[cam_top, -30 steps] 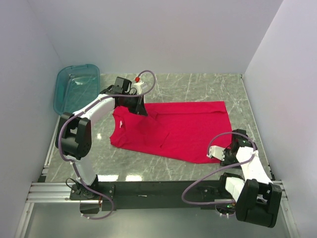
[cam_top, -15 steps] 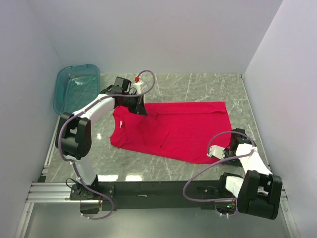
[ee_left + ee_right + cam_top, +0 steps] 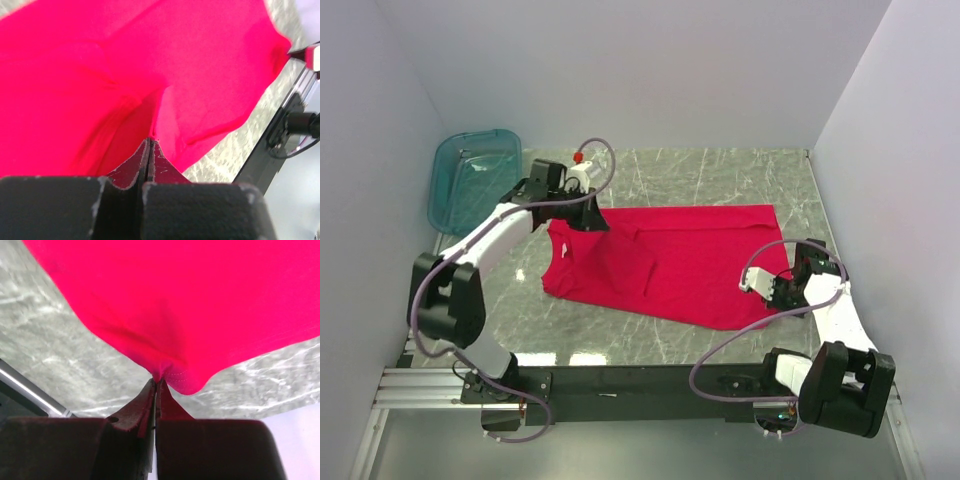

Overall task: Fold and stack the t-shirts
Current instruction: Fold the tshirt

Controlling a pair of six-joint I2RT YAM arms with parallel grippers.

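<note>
The red t-shirt [image 3: 670,262] lies spread across the marble table. My left gripper [image 3: 592,218] is shut on the shirt's far-left part near the collar; the left wrist view shows red cloth [image 3: 150,75] pinched at the closed jaw tips [image 3: 150,140]. My right gripper [image 3: 782,293] is shut on the shirt's near-right hem corner; the right wrist view shows the stitched hem [image 3: 185,315] bunched into the closed jaw tips [image 3: 158,381] and lifted off the table.
A translucent teal tub [image 3: 475,178] stands at the far left beside the wall. White walls close in the table on three sides. The black rail [image 3: 620,380] with the arm bases runs along the near edge.
The left arm has swung out to the left, its gripper shifting slightly left with the cloth. The right gripper has moved away from the rail, pulling the hem corner taut.
</note>
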